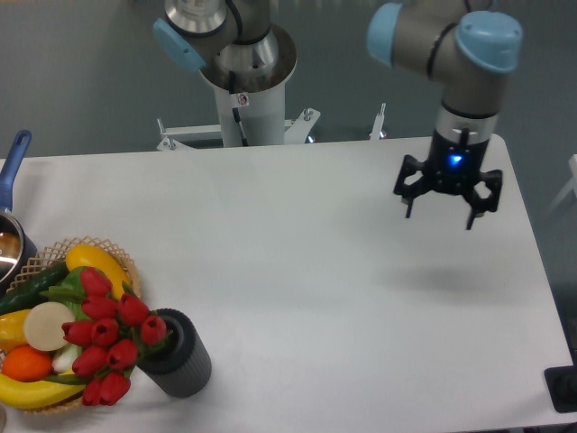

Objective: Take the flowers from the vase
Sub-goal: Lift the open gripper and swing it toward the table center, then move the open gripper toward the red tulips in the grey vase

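Flowers [106, 335] in vase [178, 353], lower left; gripper [439, 208] far right, pointing down, fingers spread.

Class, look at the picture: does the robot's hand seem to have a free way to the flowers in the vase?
Probably yes. The hand hangs open above bare table with nothing between. The flowers lean from the vase over the fruit basket, crowding one side.

The robot is a grey metal arm with rounded light blue plastic joint caps, a pale cylindrical base pedestal bearing a small red-and-white sticker, and a black two-fingered claw [437, 207] whose wrist ring glows with a small blue light.
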`<act>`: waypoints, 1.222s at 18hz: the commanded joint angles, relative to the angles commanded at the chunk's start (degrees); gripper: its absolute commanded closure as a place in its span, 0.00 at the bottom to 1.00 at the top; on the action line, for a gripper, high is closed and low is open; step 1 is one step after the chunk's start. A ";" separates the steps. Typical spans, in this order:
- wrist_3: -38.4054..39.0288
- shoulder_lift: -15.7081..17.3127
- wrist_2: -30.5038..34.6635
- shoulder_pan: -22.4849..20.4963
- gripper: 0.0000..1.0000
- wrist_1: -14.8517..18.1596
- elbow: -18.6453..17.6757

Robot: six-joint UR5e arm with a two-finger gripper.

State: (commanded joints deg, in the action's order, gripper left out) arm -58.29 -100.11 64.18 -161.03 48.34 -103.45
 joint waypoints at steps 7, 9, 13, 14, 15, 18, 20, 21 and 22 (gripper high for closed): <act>5.47 0.97 -5.11 5.89 0.00 -1.14 -0.53; 5.90 0.01 -9.66 6.60 0.00 -4.99 -0.79; 5.47 0.09 -14.87 6.86 0.00 -5.36 -2.11; 5.47 0.18 -15.74 7.21 0.00 -5.45 -2.20; 5.64 0.26 -16.45 7.39 0.00 -5.45 -2.20; 5.64 0.00 -16.63 8.01 0.00 -5.54 -2.20; 5.55 -0.61 -16.54 8.10 0.00 -5.54 -2.29; 5.55 -1.05 -16.46 8.18 0.00 -5.54 -2.29; 5.55 -1.23 -16.46 8.18 0.00 -5.62 -2.29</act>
State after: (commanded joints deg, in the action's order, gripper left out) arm -52.73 -101.34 47.72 -152.84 42.72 -105.73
